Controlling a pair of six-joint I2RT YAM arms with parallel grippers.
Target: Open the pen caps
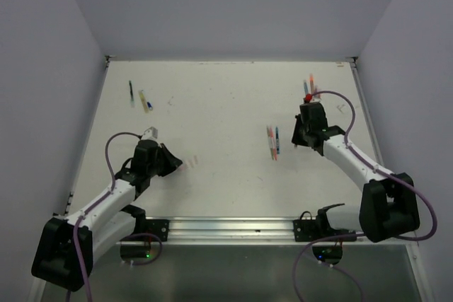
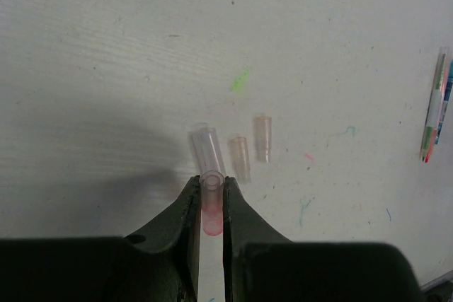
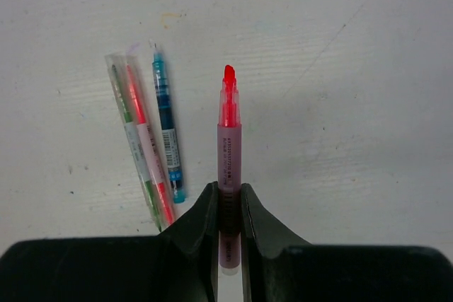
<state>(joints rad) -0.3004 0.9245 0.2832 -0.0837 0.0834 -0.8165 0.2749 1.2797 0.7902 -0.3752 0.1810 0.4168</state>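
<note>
One pen in the right gripper, three pens just left, four pen caps and two pens farther left.

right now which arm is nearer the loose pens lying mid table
Right. The right arm, its fingers shut on a red pen, is just right of the loose pens; the left arm, gripping a cap, is far off to their left.

A small see-through pink cap is pinched in the left gripper, with its open end pointing out. Just past it, three more caps lie flat, close together: a clear cap, a peach cap and a pale cap.
</note>
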